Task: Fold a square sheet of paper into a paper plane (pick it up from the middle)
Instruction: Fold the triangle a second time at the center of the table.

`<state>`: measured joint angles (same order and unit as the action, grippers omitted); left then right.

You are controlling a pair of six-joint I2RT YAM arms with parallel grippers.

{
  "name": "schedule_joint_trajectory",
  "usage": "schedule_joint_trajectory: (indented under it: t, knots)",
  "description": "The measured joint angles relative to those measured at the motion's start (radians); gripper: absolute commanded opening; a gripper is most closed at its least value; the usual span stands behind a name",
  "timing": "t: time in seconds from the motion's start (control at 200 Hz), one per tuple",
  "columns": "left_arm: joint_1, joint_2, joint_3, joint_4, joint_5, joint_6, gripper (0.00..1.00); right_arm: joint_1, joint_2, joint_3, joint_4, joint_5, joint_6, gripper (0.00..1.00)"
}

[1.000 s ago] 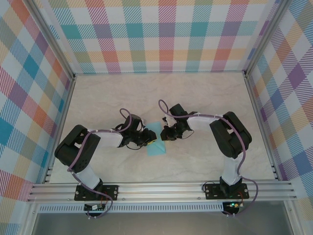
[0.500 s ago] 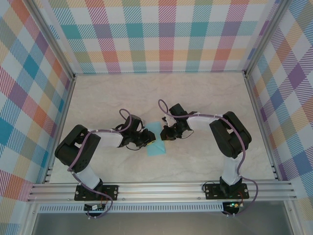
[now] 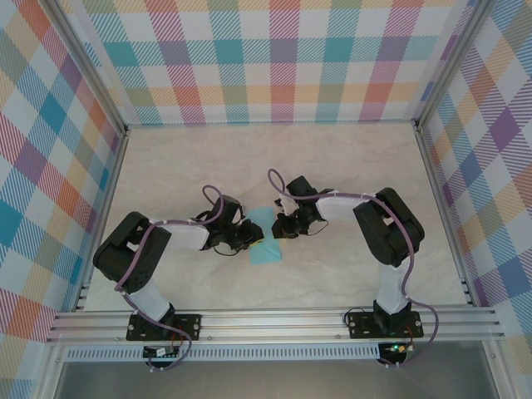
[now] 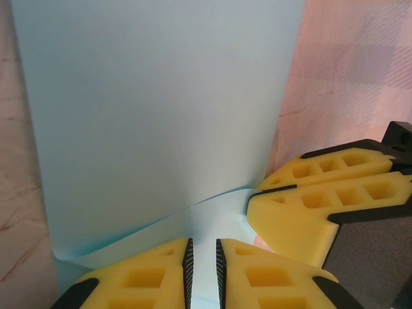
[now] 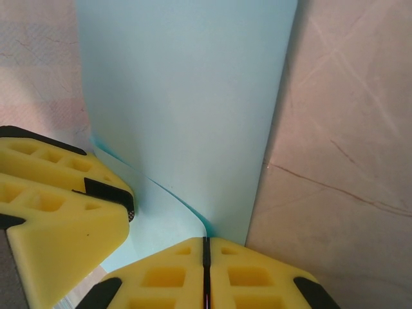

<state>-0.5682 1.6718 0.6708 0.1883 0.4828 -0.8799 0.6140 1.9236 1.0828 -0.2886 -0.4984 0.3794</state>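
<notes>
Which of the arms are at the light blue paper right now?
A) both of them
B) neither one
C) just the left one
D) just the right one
A: from above, the left gripper and the right gripper meet over the square sheet of paper, and each wrist camera has both pairs of yellow fingers at its lifted edge.

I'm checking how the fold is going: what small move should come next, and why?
Probably close the left claw on the paper. Its fingers stand slightly apart at the lifted, curling edge, while the right claw looks shut on that edge, so then both would hold it.
</notes>
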Motion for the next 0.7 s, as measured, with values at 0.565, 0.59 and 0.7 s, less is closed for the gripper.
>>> schedule_joint_trajectory:
  t: [0.565, 0.59, 0.7]
  knots:
    - [0.000, 0.006, 0.001, -0.003, -0.006, 0.002, 0.20, 0.000, 0.004, 0.004, -0.002, 0.001, 0.004, 0.14]
    - [0.000, 0.007, 0.001, -0.003, -0.006, 0.002, 0.20, 0.000, 0.004, 0.004, -0.002, 0.001, 0.005, 0.15]
    - [0.000, 0.011, 0.002, -0.003, -0.005, 0.002, 0.20, 0.000, -0.008, 0.004, -0.003, 0.010, 0.022, 0.23]
